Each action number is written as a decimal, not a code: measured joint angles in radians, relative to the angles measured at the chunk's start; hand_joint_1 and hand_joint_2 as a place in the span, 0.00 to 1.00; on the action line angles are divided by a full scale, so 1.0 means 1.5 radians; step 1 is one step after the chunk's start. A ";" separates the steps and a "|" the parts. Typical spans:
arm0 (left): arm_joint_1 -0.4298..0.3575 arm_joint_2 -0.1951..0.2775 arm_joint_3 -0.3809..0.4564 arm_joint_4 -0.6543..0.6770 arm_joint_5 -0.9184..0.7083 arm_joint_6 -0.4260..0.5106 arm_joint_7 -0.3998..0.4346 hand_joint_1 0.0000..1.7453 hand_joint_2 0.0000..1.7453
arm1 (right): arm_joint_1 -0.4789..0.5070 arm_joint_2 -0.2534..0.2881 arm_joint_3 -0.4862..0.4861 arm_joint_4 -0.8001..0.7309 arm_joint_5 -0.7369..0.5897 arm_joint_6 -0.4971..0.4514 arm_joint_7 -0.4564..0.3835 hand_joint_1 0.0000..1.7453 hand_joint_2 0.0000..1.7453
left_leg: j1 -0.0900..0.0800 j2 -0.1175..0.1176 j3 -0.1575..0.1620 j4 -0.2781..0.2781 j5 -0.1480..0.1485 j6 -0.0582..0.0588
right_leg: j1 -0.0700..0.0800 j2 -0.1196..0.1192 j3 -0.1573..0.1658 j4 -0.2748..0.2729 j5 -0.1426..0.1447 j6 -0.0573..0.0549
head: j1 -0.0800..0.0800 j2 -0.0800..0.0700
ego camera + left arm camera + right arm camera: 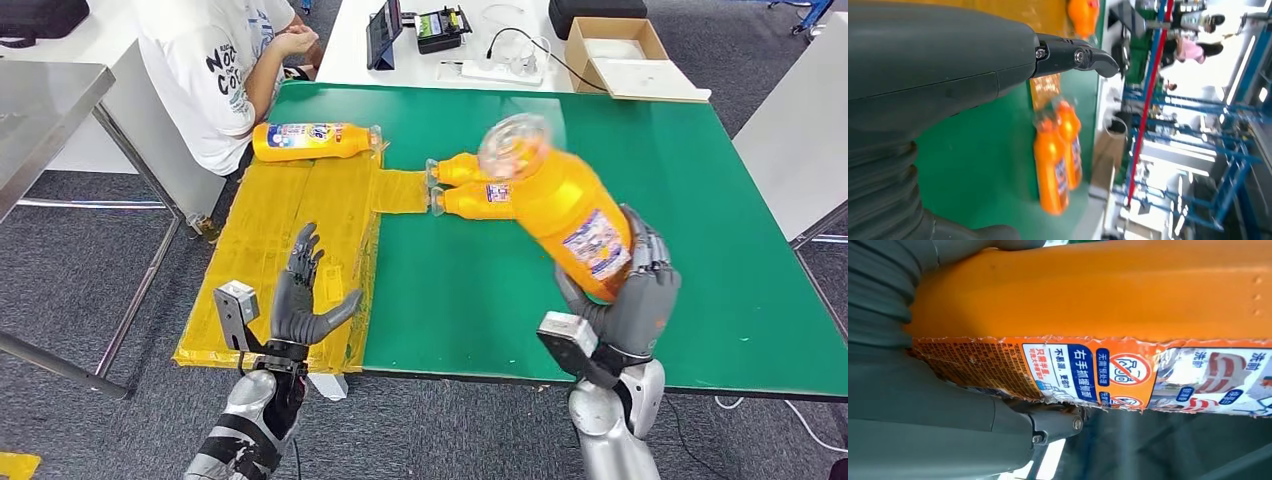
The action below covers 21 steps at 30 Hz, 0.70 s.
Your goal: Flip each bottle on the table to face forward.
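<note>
A: Right hand (632, 290)?
B: Grasping 1 orange plastic bottle with a printed label (565, 205), lifted off the green tabletop (700, 260) near its front edge, tilted, clear cap toward the camera.
A: Left hand (305, 300)?
B: Released, fingers spread, holding nothing, over the yellow taped strip (290, 215) at the tabletop's left edge.
A: Other bottles?
B: 2 orange bottles lying side by side (470, 185) mid-tabletop, touching; 1 more orange bottle (315, 140) lying at the back-left corner, beside a seated person in a white T-shirt (215, 70).

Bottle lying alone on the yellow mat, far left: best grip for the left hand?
Grip the lone bottle across its wide mid-body, coming down from above. It lies flat on the yellow mat, cap pointing right, long side toward the robot. The left hand is open and nearest; fingers should straddle the label, not the tapered neck.
</note>
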 joint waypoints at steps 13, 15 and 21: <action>-0.010 0.024 -0.068 -0.010 0.064 -0.122 0.023 0.00 1.00 | 0.003 0.017 0.093 0.160 -0.126 0.082 -0.025 1.00 1.00 | 0.001 0.001 0.000 0.000 0.000 0.000 | 0.001 0.001 -0.001 0.000 0.000 0.000 | 0.000 0.000; -0.015 0.026 -0.077 -0.005 0.065 -0.131 0.021 0.00 1.00 | -0.003 0.031 0.118 0.210 -0.142 0.090 -0.041 1.00 1.00 | 0.001 0.001 0.000 0.000 0.000 0.000 | 0.001 0.001 -0.001 0.000 0.000 0.000 | 0.000 0.000; -0.022 0.032 -0.091 0.006 0.066 -0.137 0.020 0.00 1.00 | -0.018 0.053 0.153 0.296 -0.156 0.091 -0.054 1.00 1.00 | 0.001 0.001 0.000 0.000 0.000 0.000 | 0.001 0.001 -0.001 0.000 0.000 0.000 | 0.000 0.000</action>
